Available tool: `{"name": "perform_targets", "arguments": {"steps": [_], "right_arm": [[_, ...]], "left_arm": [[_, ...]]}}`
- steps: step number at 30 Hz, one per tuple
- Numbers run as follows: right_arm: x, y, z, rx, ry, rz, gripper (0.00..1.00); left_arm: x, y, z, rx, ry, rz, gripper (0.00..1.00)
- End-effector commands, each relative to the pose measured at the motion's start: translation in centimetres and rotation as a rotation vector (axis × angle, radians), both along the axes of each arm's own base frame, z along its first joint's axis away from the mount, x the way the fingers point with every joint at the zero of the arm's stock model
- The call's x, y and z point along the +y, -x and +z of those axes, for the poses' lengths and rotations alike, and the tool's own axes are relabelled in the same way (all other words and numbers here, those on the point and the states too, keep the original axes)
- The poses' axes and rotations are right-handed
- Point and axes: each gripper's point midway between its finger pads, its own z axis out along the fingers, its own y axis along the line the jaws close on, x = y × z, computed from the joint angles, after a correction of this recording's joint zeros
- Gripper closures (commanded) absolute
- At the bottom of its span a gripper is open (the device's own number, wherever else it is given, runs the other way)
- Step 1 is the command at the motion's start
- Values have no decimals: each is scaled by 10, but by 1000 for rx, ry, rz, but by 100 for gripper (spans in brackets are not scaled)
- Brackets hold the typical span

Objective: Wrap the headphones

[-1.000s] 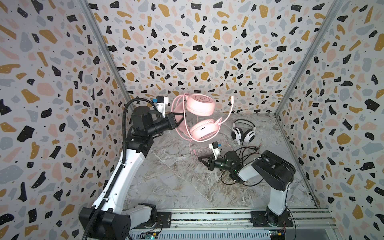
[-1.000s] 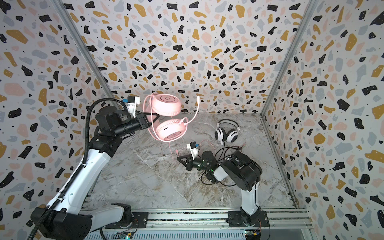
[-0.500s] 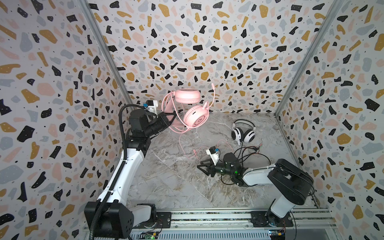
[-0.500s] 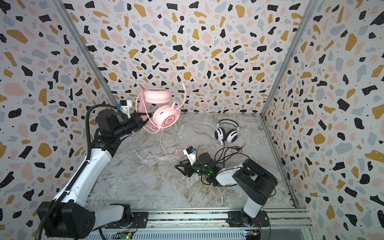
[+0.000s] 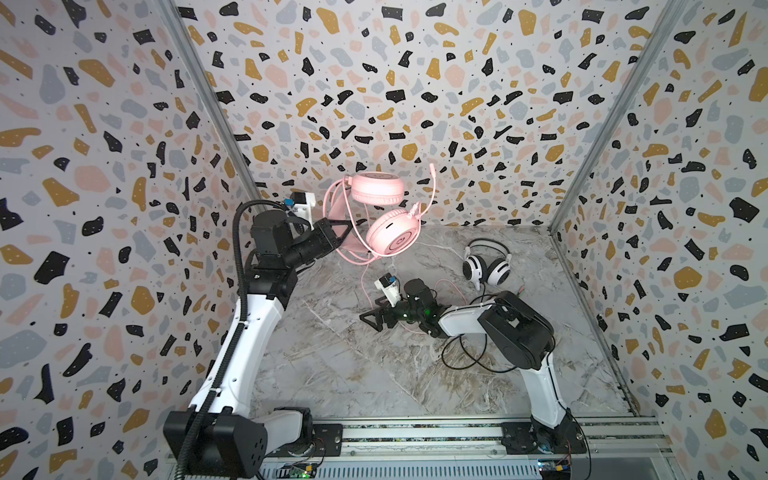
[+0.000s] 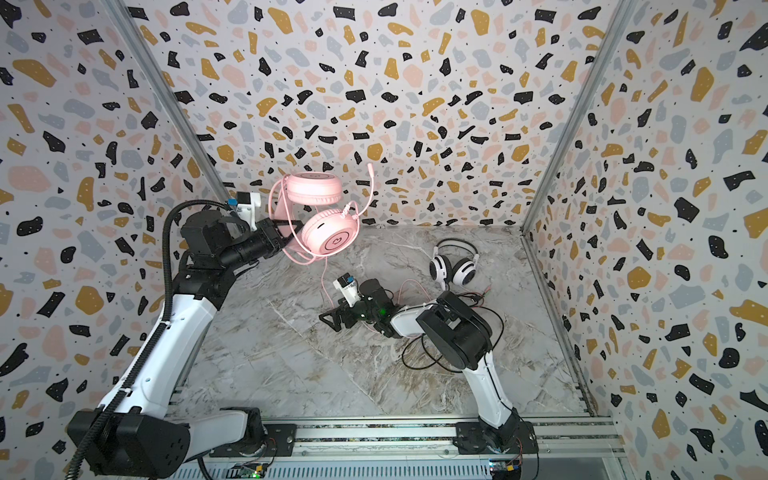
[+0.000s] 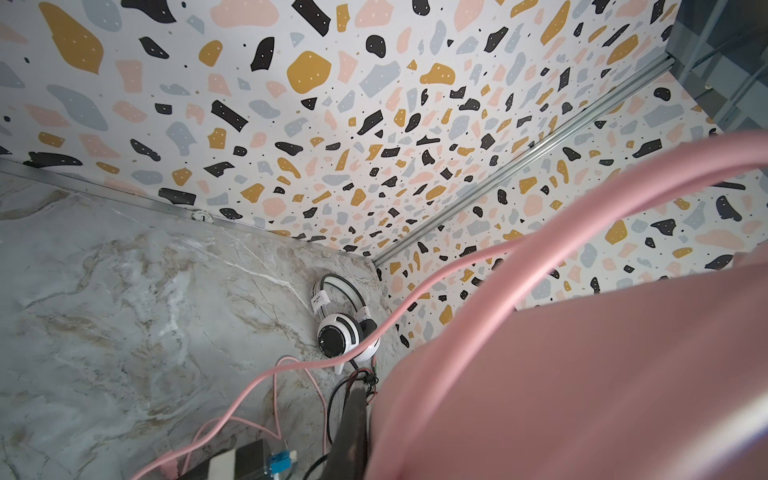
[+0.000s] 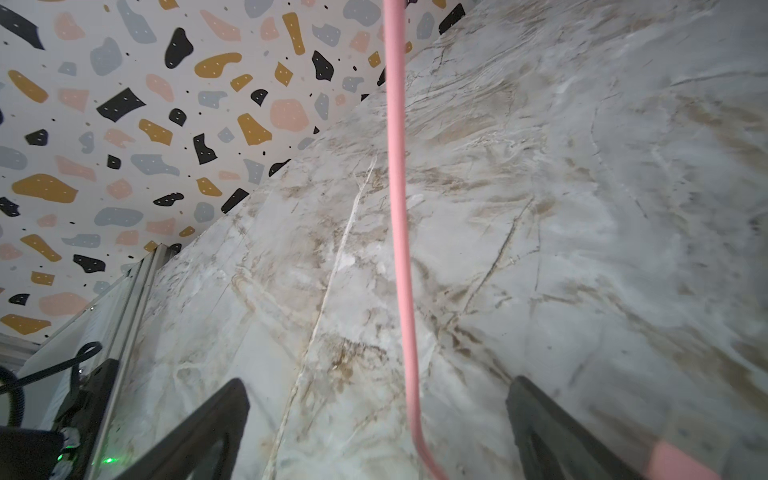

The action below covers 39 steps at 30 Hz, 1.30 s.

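My left gripper (image 5: 345,231) is shut on the headband of the pink headphones (image 5: 390,237), which hang in the air near the back wall in both top views (image 6: 330,235). In the left wrist view the pink band (image 7: 582,374) fills the frame beside one dark finger (image 7: 353,428). The thin pink cable (image 5: 363,282) drops to the table and runs between the fingers of my right gripper (image 8: 378,384), which is open low over the marble (image 5: 371,322). The white-and-black headphones (image 5: 486,266) stand at the back right (image 7: 338,332).
A black cable (image 5: 465,359) lies in loops on the marble table (image 5: 332,374) around the right arm's elbow. Terrazzo walls (image 5: 124,166) close in the left, back and right sides. An aluminium rail (image 5: 415,432) carrying both arm bases runs along the front.
The right gripper has opened from shut and the pink cable now lies loose between its fingers. The left arm has turned the pink headphones and moved them a little sideways.
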Motion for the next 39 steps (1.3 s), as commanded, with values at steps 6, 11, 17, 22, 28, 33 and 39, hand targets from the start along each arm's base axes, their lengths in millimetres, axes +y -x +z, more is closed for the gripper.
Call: {"name": "perform_targets", "arguments": {"steps": [6,11,17,22,28,33,39], "right_arm": [[20,6,3,13,-68,72,31],[-2,12,14,-9,-100,27,94],[-58,39,25,-36,-68,-51,100],[-106,71,29,-42,-15,-102,100],[-139,107,38,-78,74,-132,100],[-160,135,54,-120,107,-156,100],[-190,152,64,-147,147,-201,100]], "left_arm": [[-5,18,47,-131,35,-44,100],[-2,17,49,-137,28,-36,100],[11,6,37,-125,4,23,100],[25,-8,22,-112,0,84,100],[47,-28,12,-87,-6,186,100],[78,-43,5,-62,11,329,100],[105,-51,-6,-51,-16,451,100]]}}
